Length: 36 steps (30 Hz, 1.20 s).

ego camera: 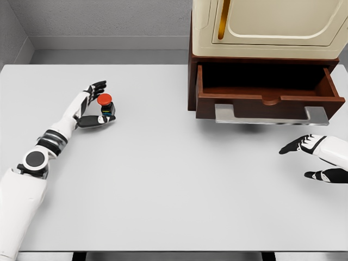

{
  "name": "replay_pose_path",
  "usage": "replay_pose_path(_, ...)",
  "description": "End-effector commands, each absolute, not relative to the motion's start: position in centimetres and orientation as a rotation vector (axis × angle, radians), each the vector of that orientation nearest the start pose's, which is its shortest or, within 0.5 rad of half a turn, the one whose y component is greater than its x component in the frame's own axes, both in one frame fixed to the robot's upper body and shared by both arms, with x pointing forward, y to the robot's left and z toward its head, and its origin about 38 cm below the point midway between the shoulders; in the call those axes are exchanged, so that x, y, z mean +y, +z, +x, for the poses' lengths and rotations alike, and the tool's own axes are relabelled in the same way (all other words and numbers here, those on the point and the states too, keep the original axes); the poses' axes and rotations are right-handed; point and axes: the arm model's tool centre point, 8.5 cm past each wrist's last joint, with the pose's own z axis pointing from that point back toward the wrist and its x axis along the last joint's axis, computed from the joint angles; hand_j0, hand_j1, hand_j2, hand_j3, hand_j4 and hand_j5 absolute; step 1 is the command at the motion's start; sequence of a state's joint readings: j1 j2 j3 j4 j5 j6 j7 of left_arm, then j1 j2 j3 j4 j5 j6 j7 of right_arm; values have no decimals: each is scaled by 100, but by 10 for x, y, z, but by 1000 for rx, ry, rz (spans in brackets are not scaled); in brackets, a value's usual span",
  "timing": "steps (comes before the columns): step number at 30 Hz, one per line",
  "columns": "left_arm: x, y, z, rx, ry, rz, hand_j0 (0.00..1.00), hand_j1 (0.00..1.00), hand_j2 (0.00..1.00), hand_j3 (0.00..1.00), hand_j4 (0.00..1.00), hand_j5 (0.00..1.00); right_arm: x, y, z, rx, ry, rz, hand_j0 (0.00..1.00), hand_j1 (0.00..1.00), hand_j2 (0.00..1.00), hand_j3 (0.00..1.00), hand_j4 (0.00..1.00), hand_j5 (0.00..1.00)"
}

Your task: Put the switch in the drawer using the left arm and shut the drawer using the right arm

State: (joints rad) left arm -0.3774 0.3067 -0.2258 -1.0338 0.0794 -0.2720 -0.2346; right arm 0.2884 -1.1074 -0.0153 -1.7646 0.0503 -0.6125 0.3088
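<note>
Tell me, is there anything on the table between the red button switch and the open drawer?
No. In the head view, only bare white table lies between the switch and the drawer.

No legible text — no labels anywhere

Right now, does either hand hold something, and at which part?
The left hand is cupped around the switch, fingers on both sides of its dark base; a firm grip cannot be confirmed. The right hand is open and holds nothing.

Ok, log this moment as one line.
left hand: around switch, grasp unclear | right hand: open, idle below drawer | drawer: open | switch: on table
</note>
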Motion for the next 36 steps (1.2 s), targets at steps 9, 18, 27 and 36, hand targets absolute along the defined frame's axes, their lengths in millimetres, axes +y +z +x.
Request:
replay_pose_path(9,301,64,458,-1572,-560,33,63,63,63,63,63,63,-401,200,288,-1523,1645,-229,80,80,80,80,80,80)
replay_pose_path(18,300,68,458,-1585,-568,37,41,41,41,41,41,41,-401,200,288,-1523,1645,-229,81,81,81,81,81,81)
replay_pose_path(27,286,92,461,-1658,-597,23,37,37,37,37,37,37,-400,200,288,-1521,1648,-228,82,82,82,82,82,82)
replay_pose_path(36,273,116,458,-1732,-638,15,36,36,36,36,36,36,-401,202,289,-1518,1654,-232,85,85,85,85,85,85)
